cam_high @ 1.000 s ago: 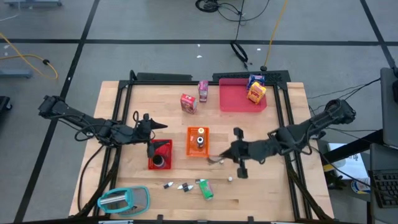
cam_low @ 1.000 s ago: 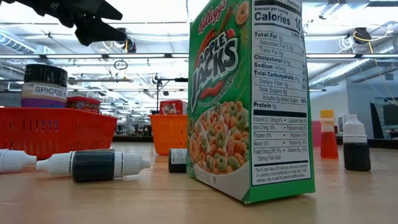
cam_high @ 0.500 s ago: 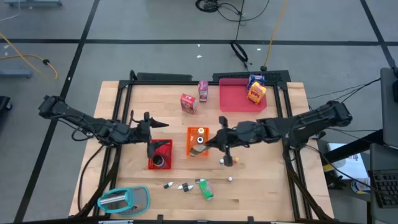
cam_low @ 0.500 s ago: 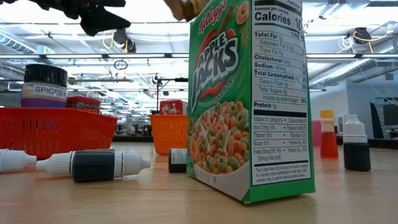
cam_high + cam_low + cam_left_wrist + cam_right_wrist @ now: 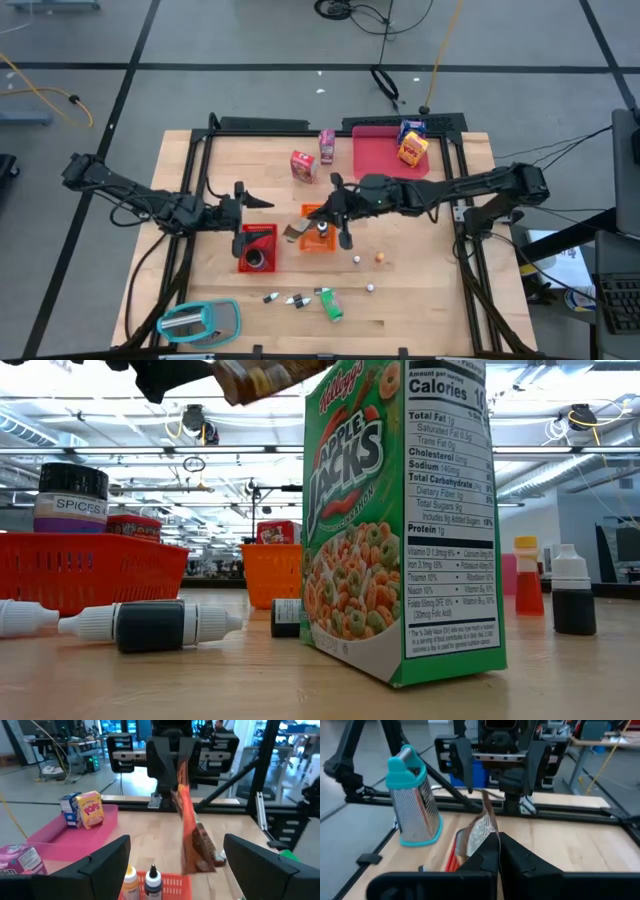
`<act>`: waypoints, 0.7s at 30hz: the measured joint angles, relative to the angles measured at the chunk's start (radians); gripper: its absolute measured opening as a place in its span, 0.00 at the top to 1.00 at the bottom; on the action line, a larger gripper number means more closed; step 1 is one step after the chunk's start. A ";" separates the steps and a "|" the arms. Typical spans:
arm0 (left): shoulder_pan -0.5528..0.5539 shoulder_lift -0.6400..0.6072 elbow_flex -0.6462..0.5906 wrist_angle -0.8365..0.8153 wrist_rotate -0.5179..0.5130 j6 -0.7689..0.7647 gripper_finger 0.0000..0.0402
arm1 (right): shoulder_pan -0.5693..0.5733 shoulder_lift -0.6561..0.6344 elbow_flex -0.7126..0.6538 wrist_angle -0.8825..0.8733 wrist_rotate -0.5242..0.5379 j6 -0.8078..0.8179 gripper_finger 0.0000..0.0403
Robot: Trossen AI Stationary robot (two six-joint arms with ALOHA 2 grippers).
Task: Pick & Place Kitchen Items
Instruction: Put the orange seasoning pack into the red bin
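The right gripper (image 5: 322, 212) is clamped on a flat brown snack packet (image 5: 296, 232), holding it in the air at the centre of the high view, just left of the orange bin (image 5: 318, 240). The left gripper (image 5: 250, 201) hangs with fingers spread wide above the red bin (image 5: 262, 236), left of centre. A dark can (image 5: 254, 260) sits in that bin.

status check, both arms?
Right gripper shut on brown snack packet, held just left of the orange bin. Left gripper open, hovering over red bin. Nothing blocking.
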 joint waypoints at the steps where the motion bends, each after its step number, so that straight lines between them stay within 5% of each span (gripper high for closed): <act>1: 0.004 0.006 0.000 0.012 -0.003 0.000 0.19 | -0.007 0.000 0.000 0.002 -0.014 0.000 1.00; 21: 0.169 0.296 0.001 0.351 0.133 0.000 0.19 | -0.033 -0.001 0.000 -0.018 -0.016 -0.034 1.00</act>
